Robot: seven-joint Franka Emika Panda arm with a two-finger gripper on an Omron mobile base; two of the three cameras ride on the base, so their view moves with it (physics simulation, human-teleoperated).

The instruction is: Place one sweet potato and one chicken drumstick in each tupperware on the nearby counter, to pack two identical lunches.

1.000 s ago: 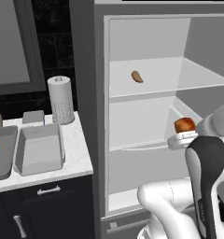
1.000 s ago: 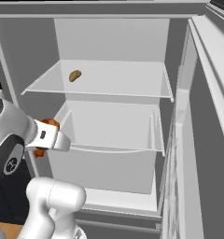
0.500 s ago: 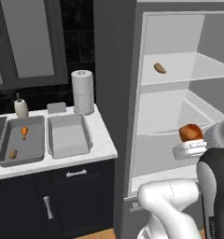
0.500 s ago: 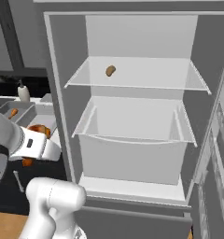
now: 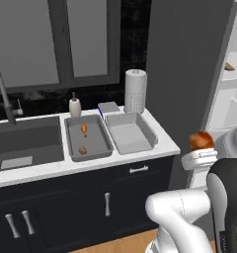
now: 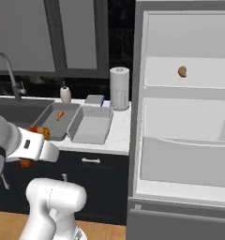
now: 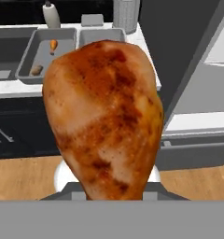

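Premises: domestic kitchen, computer-rendered.

A white marble-look desk (image 5: 140, 154) runs over dark cabinets fitted with silver bar handles (image 5: 138, 169). A deep dark sink basin (image 5: 24, 143) is set into the top, with a curved tap (image 5: 2, 94) at its back edge. A soap dispenser (image 5: 75, 106) and an upright paper towel roll (image 5: 135, 91) stand against the black wall beneath grey-panelled wall cabinets (image 5: 56, 42). Two grey tupperware trays (image 5: 130, 133) lie side by side on the desk, the left one holding food. An open white fridge (image 6: 187, 126) with shelves and a drawer stands beside the cabinets. The floor (image 7: 20, 179) is wood-look.
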